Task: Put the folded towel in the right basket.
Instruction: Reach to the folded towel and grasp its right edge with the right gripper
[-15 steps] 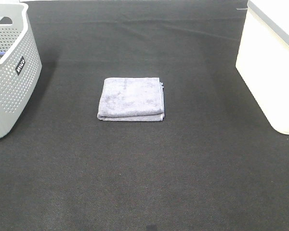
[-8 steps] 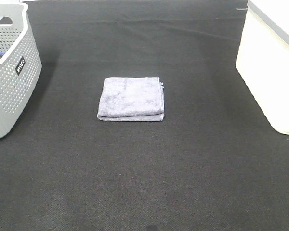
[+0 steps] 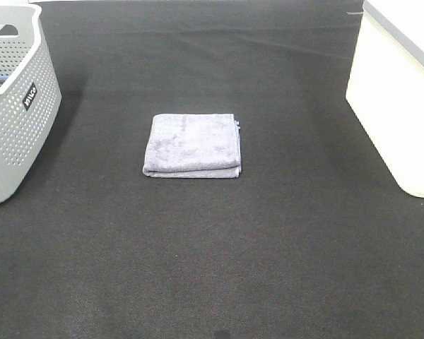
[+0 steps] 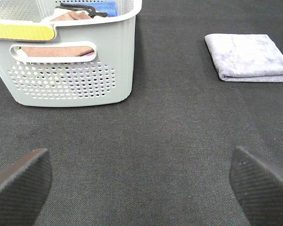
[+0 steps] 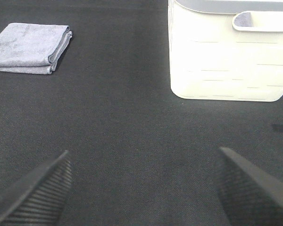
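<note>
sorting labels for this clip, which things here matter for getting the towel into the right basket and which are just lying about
For the job:
- folded lilac-grey cloth towel, flat on the dark mat
- white solid-walled plastic basket, on the right

Just lying about:
- grey perforated plastic basket, on the left
- brown cloth inside it

The towel (image 3: 192,145) is soft napped cloth, the counter (image 3: 212,268) matt coarse weave, the left basket (image 3: 14,134) perforated plastic, the right basket (image 3: 396,106) smooth plastic, the fingers (image 4: 19,181) finely ribbed
</note>
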You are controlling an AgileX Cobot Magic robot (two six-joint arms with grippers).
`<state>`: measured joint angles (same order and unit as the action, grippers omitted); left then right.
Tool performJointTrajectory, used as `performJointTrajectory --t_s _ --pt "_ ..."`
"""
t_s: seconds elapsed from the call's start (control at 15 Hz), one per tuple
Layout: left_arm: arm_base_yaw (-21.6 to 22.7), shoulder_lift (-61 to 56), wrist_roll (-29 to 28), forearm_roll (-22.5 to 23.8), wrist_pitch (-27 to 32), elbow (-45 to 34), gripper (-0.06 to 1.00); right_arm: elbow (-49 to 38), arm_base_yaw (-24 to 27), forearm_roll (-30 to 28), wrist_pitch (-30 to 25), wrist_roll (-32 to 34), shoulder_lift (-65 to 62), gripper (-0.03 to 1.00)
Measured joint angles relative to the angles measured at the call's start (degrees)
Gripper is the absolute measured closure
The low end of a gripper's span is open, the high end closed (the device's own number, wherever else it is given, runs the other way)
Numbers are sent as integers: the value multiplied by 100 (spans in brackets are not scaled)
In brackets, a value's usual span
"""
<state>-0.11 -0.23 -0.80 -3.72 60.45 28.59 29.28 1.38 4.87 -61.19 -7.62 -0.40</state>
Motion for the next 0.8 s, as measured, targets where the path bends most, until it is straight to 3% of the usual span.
performJointTrajectory --t_s 0.8 --pt "0 0 0 0 0 0 -2 0 0 0 0 0 0 19"
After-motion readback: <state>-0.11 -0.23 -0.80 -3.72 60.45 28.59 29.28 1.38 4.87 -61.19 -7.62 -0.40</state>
